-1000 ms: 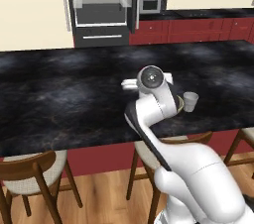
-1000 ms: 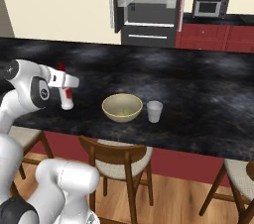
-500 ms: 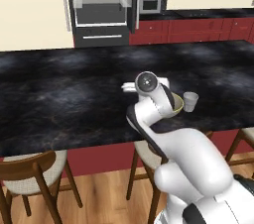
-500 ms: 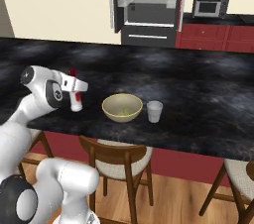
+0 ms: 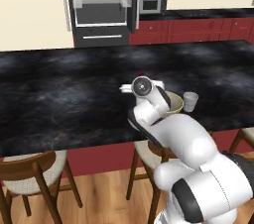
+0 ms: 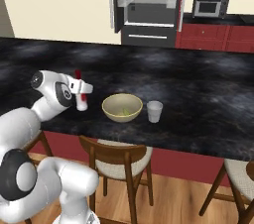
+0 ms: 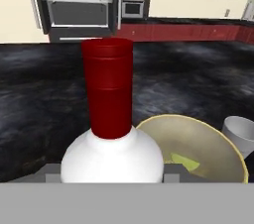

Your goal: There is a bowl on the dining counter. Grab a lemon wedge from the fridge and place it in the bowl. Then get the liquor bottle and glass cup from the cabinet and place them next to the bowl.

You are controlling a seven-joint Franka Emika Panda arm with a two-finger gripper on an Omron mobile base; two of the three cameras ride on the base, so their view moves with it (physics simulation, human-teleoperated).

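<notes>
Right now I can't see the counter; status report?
Gripper shut on liquor bottle, upright beside bowl. Lemon wedge in bowl; glass cup placed. Nothing blocking.

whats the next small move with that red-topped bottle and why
Probably lower the slim whitish bottle with the red top straight down onto the black marbled dining counter and then release. The gripper holds it upright just beside the tan bowl, which already has the yellow-green lemon wedge in it, with the translucent cup on the bowl's other side.

Even bright rendered light, soft faint shadows, slightly coarse, no glare
</notes>
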